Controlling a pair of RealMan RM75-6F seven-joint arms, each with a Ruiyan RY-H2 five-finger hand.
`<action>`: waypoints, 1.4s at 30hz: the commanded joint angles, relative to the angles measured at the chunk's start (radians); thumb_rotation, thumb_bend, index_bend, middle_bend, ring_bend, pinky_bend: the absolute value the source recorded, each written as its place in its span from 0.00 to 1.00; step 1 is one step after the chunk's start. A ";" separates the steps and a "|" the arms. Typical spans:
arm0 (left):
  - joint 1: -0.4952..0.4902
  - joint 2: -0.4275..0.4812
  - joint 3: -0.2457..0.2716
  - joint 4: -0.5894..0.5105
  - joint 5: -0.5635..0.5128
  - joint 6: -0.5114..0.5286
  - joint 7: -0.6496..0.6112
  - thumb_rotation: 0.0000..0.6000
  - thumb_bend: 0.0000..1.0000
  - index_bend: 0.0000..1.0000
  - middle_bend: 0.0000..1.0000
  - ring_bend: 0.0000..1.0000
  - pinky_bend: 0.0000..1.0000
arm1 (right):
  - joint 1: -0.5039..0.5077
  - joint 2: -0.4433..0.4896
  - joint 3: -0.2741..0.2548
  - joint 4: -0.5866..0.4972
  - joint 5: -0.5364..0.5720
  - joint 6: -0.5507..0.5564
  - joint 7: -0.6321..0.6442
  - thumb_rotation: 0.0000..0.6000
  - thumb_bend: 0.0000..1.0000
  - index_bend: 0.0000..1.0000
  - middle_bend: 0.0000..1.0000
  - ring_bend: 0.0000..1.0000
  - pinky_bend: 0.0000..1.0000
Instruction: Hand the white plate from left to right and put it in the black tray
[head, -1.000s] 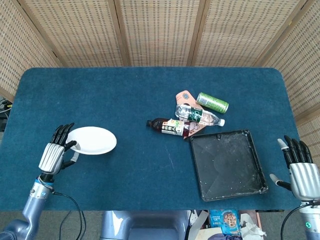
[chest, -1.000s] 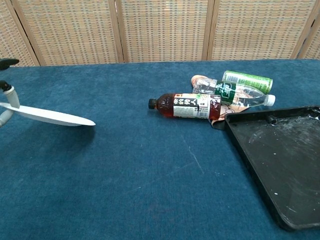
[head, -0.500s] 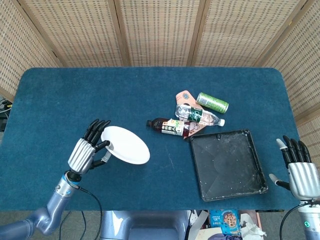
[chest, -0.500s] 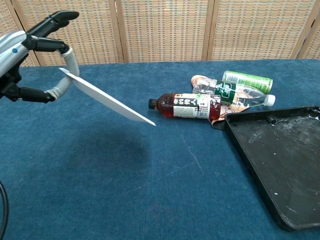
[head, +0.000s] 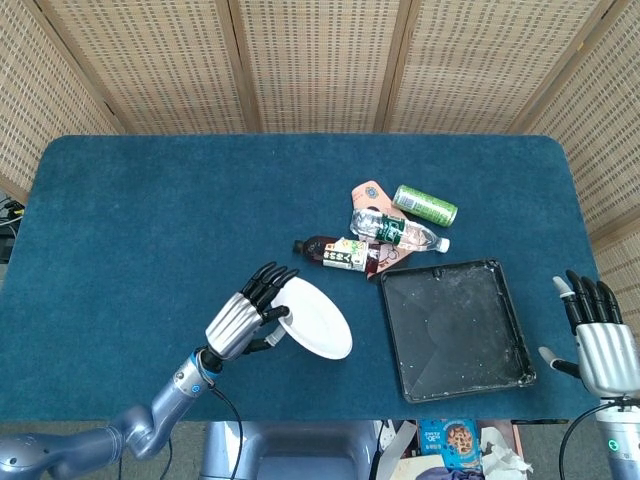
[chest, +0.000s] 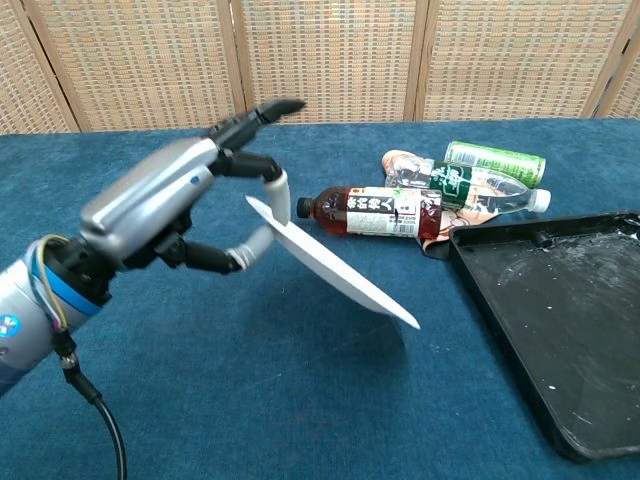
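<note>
Here the left hand (chest: 165, 215) pinches the tilted white plate (head: 316, 319) above the table (head: 150, 200), beside the black tray (head: 455, 328), which holds nothing. The right hand (head: 600, 345) hangs spread. Bottle labels partly readable.

Blue cloth-covered table (head: 150, 200). Cluster near centre-right: dark-liquid plastic bottle (head: 335, 251) lying flat, clear plastic bottle with green label (head: 395, 230) beside it, green drinks can (head: 424, 205) on its side, pink packet (head: 368, 192) beneath. Woven wicker screen panels (head: 320, 60) behind.
</note>
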 joint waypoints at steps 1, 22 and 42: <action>-0.010 0.011 0.043 0.030 -0.041 -0.118 0.015 1.00 0.00 0.23 0.00 0.00 0.00 | 0.001 -0.001 0.001 0.003 0.001 0.000 0.004 1.00 0.00 0.00 0.00 0.00 0.00; 0.059 0.587 0.035 -0.554 -0.275 -0.280 0.147 1.00 0.00 0.00 0.00 0.00 0.00 | 0.014 -0.018 -0.029 -0.008 -0.031 -0.030 -0.059 1.00 0.00 0.00 0.00 0.00 0.00; 0.290 0.804 -0.018 -0.550 -0.467 -0.057 0.090 1.00 0.00 0.00 0.00 0.00 0.00 | 0.311 -0.032 -0.082 -0.095 -0.315 -0.310 0.031 1.00 0.00 0.00 0.00 0.00 0.00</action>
